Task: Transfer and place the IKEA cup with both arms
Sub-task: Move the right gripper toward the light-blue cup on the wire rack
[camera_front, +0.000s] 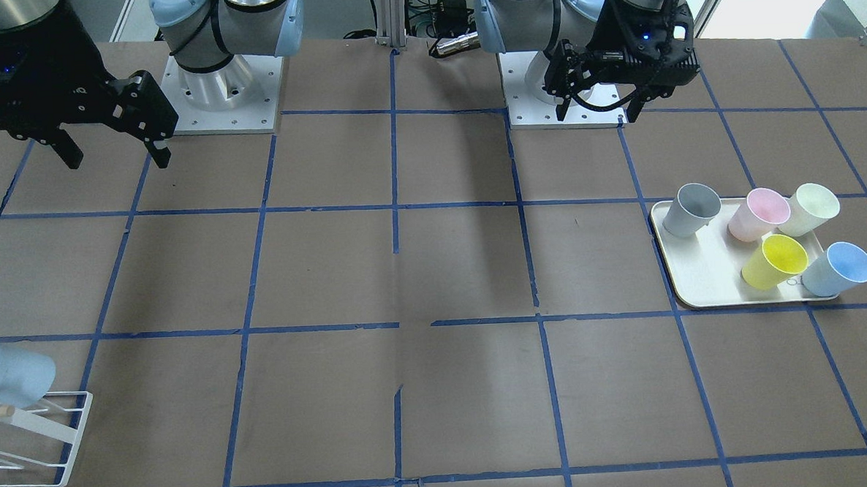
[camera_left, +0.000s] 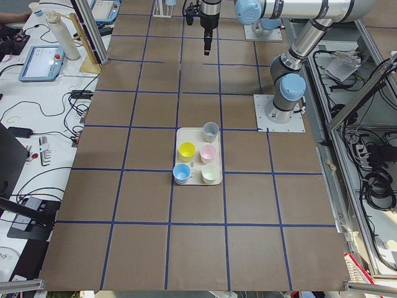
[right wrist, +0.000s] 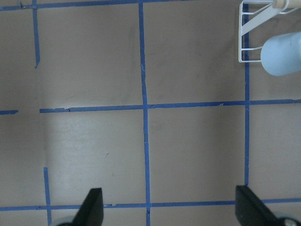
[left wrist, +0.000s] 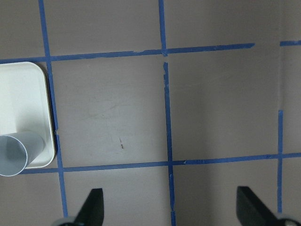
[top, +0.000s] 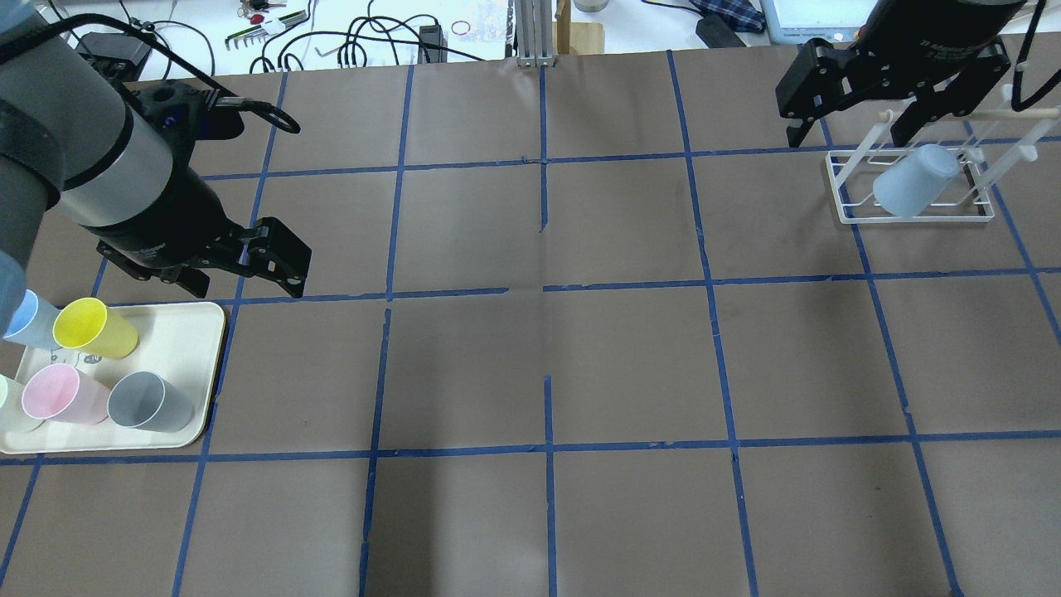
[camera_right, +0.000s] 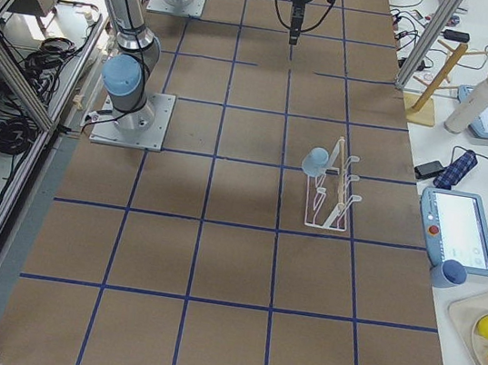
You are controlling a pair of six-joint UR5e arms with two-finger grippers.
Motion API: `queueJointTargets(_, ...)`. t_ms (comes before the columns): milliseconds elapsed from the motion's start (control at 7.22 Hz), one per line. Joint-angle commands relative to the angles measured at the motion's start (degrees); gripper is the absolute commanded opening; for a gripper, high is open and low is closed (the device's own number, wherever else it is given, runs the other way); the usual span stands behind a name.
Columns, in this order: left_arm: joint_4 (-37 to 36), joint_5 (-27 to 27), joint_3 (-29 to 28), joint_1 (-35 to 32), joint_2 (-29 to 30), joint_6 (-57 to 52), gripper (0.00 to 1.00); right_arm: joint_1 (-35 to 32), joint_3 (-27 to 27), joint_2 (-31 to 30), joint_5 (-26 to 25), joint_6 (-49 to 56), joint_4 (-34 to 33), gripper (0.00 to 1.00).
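Observation:
One pale blue IKEA cup [camera_front: 841, 267] stands upright at a corner of the white tray [camera_front: 699, 290]; it also shows at the overhead view's left edge [top: 21, 317]. A second pale blue cup [top: 912, 191] hangs mouth-down on the white wire rack [top: 912, 217], also in the right wrist view [right wrist: 282, 54]. My left gripper [top: 244, 288] is open and empty, raised just beyond the tray. My right gripper [top: 845, 133] is open and empty, raised beside the rack. Both wrist views show spread fingertips [left wrist: 94, 202] [right wrist: 91, 202] over bare table.
The tray also holds a grey cup [camera_front: 688, 209], a pink cup [camera_front: 758, 215], a cream cup [camera_front: 811, 209] and a yellow cup [camera_front: 774, 261]. Brown table with a blue tape grid [top: 547, 286]. Cables and tools lie beyond the far edge [top: 356, 37].

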State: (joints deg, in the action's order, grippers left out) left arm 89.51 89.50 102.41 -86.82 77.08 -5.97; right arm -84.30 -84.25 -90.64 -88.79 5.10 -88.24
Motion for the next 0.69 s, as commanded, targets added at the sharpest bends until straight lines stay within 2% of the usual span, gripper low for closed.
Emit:
queueJointTargets(0,0.14,-0.03,-0.10,-0.01,-0.18,0.08,1.00,5.34,4.42,4.49,-0.42,12.31,-0.53,1.00)
queueJointTargets(277,-0.03,-0.12,0.51,-0.01,-0.97,0.78,1.00,12.29,4.89,7.39,0.28,29.53,-3.15,1.00)
queueJointTargets(554,-0.04,-0.03,0.51,-0.01,-1.41,0.78,1.00,14.60,3.92,10.73,0.37,42.64,-6.93,1.00)
